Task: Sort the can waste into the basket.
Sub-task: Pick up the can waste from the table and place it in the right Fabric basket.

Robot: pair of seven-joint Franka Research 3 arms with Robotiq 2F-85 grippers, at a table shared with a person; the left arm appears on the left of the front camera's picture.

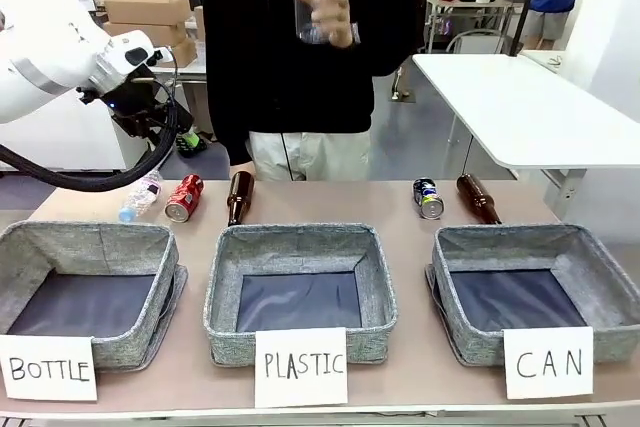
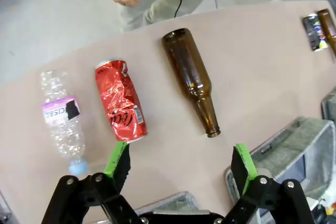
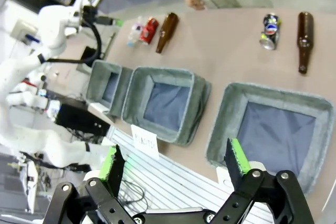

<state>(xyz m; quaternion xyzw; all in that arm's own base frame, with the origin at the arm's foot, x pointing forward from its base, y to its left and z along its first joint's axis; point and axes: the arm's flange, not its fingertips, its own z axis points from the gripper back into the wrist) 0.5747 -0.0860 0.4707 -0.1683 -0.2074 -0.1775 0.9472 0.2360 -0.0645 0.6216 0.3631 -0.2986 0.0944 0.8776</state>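
lying on the bench point(image 1: 330, 205), both cans are outside the basket point(image 1: 510, 233), so nothing is sorted yet. the dented red can point(image 1: 184, 197) sits between a clear bottle point(image 1: 140, 197) and a brown bottle point(image 1: 239, 197); the blue can point(image 1: 429, 198) lies just behind the basket. the left hand point(image 2: 180, 153) hovers released near the red can, the right hand point(image 3: 173, 153) released, seemingly above the basket's near edge. the front view reads the card point(image 1: 548, 362); the left wrist view gives the red can's crumpling.
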